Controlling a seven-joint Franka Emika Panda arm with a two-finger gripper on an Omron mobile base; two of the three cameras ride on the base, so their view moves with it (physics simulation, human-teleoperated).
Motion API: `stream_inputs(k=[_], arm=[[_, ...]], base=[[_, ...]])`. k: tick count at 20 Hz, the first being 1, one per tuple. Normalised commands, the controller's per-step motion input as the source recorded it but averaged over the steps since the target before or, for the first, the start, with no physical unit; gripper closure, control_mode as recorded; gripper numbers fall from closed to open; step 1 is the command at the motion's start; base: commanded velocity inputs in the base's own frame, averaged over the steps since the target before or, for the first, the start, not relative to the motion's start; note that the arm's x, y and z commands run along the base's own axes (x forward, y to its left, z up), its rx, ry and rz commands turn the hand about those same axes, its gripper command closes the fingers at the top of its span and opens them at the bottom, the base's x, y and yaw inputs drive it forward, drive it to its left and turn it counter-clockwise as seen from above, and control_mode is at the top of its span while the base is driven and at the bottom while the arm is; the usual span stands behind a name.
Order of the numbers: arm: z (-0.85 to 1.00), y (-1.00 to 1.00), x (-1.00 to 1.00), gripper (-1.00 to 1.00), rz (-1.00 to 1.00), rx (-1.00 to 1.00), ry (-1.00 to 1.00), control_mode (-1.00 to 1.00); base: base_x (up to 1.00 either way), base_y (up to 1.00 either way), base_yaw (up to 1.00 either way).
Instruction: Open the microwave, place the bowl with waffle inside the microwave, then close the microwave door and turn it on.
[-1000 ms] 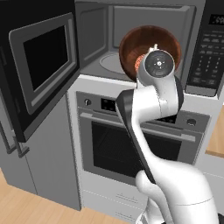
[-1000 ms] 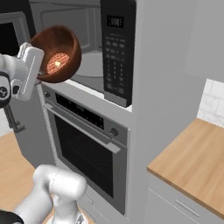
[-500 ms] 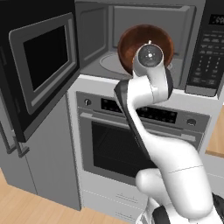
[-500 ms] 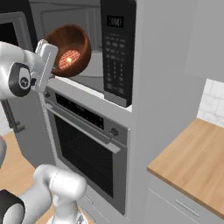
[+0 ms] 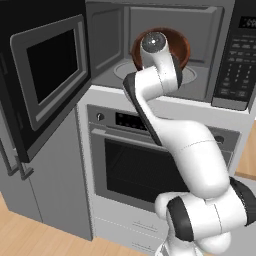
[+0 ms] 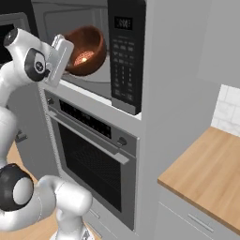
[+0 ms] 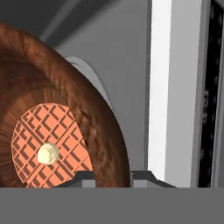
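Since the earlier frames the bowl (image 6: 86, 50) has been carried further into the microwave (image 5: 165, 50), where it is held tilted by its rim in the nearly closed tool (image 7: 113, 177), waffle (image 7: 48, 146) inside, above the turntable (image 5: 122, 70), with the door (image 5: 47, 75) swung open.

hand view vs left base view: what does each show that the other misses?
Hand view alone: the waffle lying in the bowl, orange grid with a pale dab at its middle, and the gripper pinching the bowl's rim.

Left base view alone: the microwave door swung open to the left, the keypad, the oven below.

Both: the bowl, tipped on its side, at the microwave cavity, over the turntable.
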Motion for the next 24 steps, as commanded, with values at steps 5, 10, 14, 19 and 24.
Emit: stream_inputs(k=[5, 10, 14, 19, 24], arm=[[-0.06, -0.07, 0.53, 1.0, -0.01, 0.0, -0.01, -1.0], [-0.21, -0.08, 0.38, 1.0, 0.0, 0.0, 0.0, -1.0], [-0.45, -0.04, 0.36, 1.0, 0.0, 0.0, 0.0, -1.0], [-0.36, -0.07, 0.39, 1.0, 0.0, 0.0, 0.0, -1.0], [-0.19, -0.03, 0.52, 1.0, 0.0, 0.0, 0.0, -1.0]], base=[[0.0, 0.0, 0.0], [0.0, 0.0, 0.0], [0.0, 0.0, 0.0], [0.0, 0.0, 0.0], [0.0, 0.0, 0.0]])
